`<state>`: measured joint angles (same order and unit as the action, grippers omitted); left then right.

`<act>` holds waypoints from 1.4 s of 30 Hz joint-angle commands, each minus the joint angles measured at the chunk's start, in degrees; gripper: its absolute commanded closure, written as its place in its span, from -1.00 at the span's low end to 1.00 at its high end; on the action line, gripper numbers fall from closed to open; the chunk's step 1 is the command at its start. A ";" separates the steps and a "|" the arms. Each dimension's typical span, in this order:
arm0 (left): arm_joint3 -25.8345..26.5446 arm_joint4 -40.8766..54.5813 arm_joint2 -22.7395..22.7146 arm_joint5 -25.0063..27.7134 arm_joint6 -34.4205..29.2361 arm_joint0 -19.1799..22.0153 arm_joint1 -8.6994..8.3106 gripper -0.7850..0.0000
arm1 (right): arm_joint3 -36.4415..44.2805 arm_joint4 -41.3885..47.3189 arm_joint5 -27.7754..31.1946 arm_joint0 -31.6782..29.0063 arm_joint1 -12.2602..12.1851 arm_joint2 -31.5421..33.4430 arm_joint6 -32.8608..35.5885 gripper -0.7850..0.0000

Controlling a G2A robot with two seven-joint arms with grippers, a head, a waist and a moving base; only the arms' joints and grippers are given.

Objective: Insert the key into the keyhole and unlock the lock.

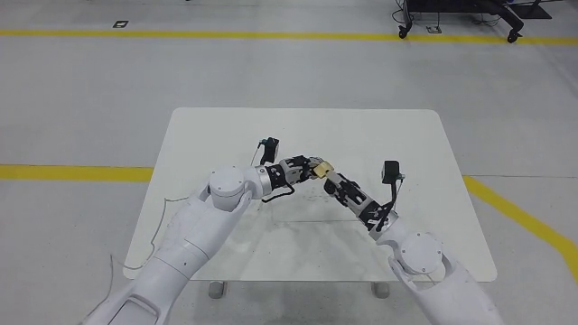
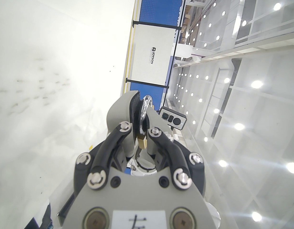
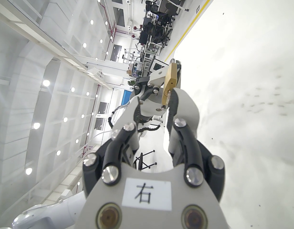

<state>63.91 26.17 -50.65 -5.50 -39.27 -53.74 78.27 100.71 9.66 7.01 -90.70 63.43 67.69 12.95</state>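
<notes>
Over the middle of the white table (image 1: 226, 135) my two grippers meet at a brass padlock (image 1: 321, 171). My left gripper (image 2: 142, 110) is shut on the padlock, with the silver shackle (image 2: 146, 104) at its fingertips and the brass body (image 2: 142, 143) sticking out past them. In the right wrist view the padlock (image 3: 169, 84) stands on end, with a small silver key stub (image 3: 169, 94) at its keyhole end. My right gripper (image 3: 156, 103) is open there. One of its fingers (image 3: 179, 103) lies against the lock's keyhole end and the other is apart from it.
The table top around the arms is bare, with faint smudges (image 3: 268, 98). Yellow floor lines (image 1: 271, 34) run beyond the table's far edge. A dark wheeled cart (image 1: 461, 0) stands far off at the back right.
</notes>
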 commanded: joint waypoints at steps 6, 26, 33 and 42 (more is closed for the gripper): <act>-0.23 0.66 -0.48 0.93 0.69 -0.25 0.27 1.00 | 0.00 0.01 -0.03 0.01 0.00 -0.01 -0.02 -1.00; 0.59 -3.57 -0.59 8.85 0.07 -0.82 0.66 1.00 | -5.51 23.40 0.79 0.90 0.13 3.87 16.48 0.19; 1.14 -4.81 -0.80 9.12 0.49 -1.24 0.69 1.00 | -7.48 24.54 0.66 1.98 0.60 3.08 16.08 0.33; 1.57 -5.32 -1.26 9.30 0.08 -1.60 0.73 1.00 | -8.21 25.91 1.13 1.47 0.89 3.35 16.47 0.92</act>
<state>65.45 20.93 -51.87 3.77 -39.15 -55.30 78.99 92.58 35.35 8.11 -89.16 64.29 70.98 29.34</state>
